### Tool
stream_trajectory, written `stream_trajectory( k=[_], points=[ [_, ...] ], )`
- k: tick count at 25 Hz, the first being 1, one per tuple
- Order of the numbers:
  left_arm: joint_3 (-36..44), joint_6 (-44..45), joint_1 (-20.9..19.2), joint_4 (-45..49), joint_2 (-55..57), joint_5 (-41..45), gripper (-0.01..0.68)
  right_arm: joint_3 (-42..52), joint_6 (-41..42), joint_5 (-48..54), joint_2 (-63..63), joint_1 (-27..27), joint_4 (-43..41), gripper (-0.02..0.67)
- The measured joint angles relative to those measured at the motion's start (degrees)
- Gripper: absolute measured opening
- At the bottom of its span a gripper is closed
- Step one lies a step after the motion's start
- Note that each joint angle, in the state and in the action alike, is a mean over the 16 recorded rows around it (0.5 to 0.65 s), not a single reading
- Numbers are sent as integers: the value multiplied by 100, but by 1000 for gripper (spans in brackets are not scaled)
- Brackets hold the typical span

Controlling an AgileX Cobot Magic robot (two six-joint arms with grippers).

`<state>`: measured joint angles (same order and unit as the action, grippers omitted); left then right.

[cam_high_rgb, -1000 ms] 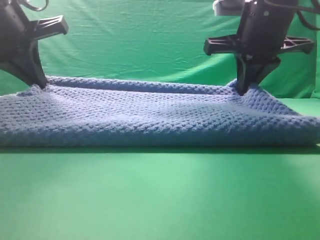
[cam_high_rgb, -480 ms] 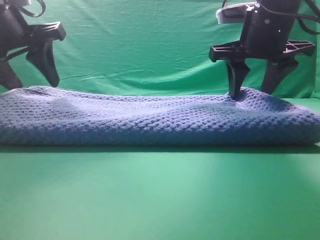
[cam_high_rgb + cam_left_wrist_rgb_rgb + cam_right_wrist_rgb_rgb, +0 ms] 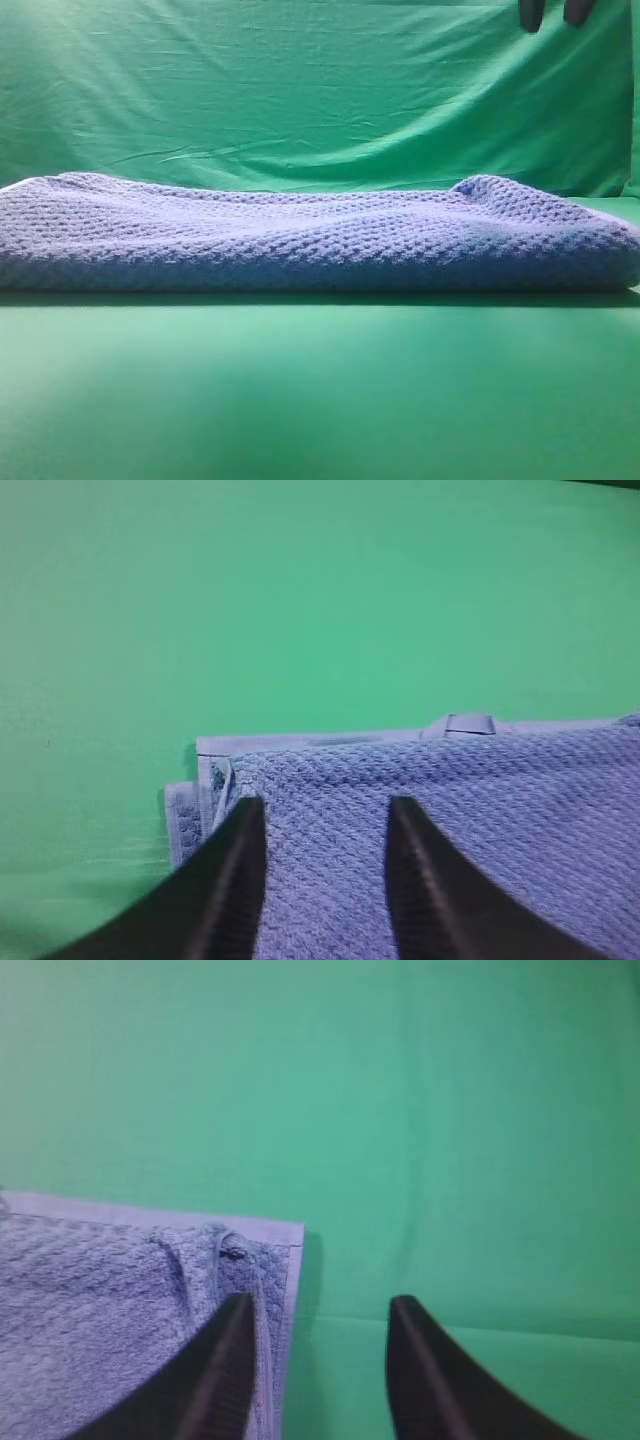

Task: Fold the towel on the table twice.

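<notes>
The blue-grey waffle-weave towel [image 3: 320, 240] lies folded across the table [image 3: 320, 400], stretching from the left edge to the right edge of the exterior view. Only the tips of my right gripper [image 3: 548, 12] show at the top right, high above the towel. My left gripper is out of the exterior view. In the left wrist view my left gripper [image 3: 322, 810] is open and empty above the towel's layered corner [image 3: 480, 810]. In the right wrist view my right gripper [image 3: 320, 1305] is open and empty above the towel's other corner [image 3: 100, 1310].
A wrinkled green backdrop [image 3: 300, 90] stands upright behind the towel. Bare green table surface lies in front of the towel and beyond its corners in both wrist views [image 3: 300, 600] [image 3: 420, 1110].
Both grippers opened, let go of the towel's far edge and rose away. The left one left the exterior view; the right one shows only its tips. The towel settled flat.
</notes>
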<state>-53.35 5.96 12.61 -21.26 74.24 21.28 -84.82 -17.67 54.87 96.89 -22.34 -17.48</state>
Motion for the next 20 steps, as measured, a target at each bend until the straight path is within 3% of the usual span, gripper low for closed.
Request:
stream_trajectory(
  k=[5, 9, 20],
  points=[
    [0, 97, 0, 26, -931, 662, 101, -88, 255, 373, -815, 0, 273, 111],
    [2, 226, 0, 27, -1667, 1161, 22, -51, 580, 577, -1549, 0, 633, 25],
    [34, 529, 0, -35, -3883, 2219, 0, 1033, 1656, 616, -4123, 0, 1723, 0]
  ],
)
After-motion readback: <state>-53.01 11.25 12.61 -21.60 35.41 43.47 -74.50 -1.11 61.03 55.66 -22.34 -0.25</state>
